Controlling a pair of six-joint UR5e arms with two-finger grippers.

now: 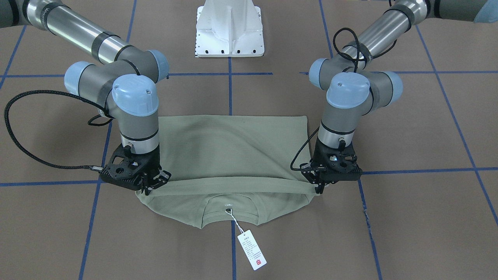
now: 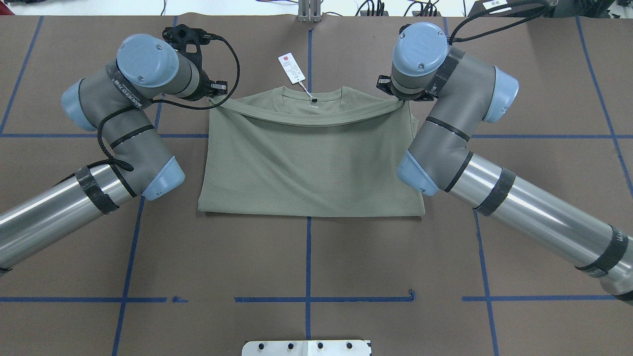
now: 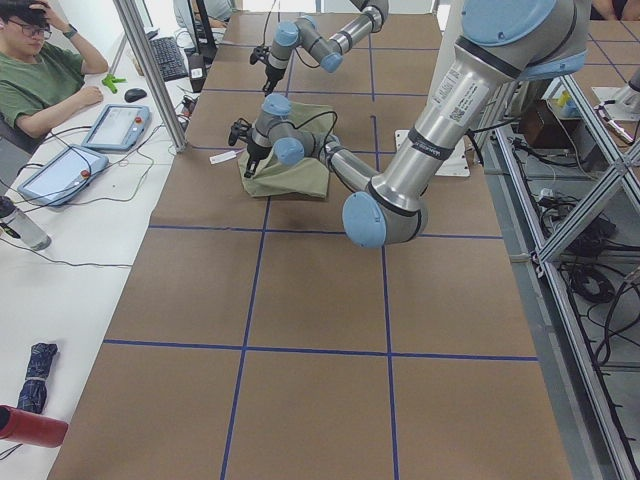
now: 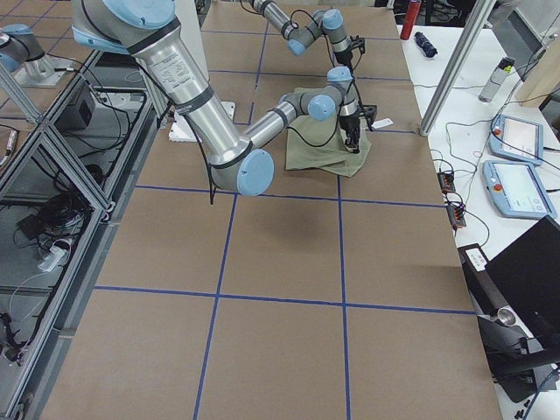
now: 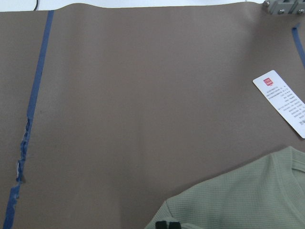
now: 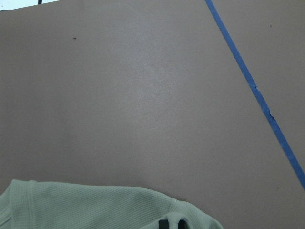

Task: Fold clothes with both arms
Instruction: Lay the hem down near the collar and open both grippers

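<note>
Folding hem-to-collar: shirt point(image 1: 233, 147) edge taut, lower frame — left claw point(image 1: 320, 189) and right claw point(image 1: 149, 189) each clamp a corner; next, likely lower and release together.

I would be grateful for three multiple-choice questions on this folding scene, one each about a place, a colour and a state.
1. Where does the hang tag lie?
A. On the bare table beyond the shirt, on the side away from the robot
B. Under the folded cloth
C. Tucked inside a sleeve

2. What colour are the tape lines on the table?
A. Red
B. Blue
C. Yellow

3. How is the shirt now?
A. Spread flat with both sleeves out
B. Folded over, one edge held between the left gripper and the right gripper
C. Bunched into a ball

Answers: A, the tag's string runs from the neck out onto bare table; B, the lines show blue in every view; B, the edge runs taut from one gripper to the other, just short of the neck.
</note>
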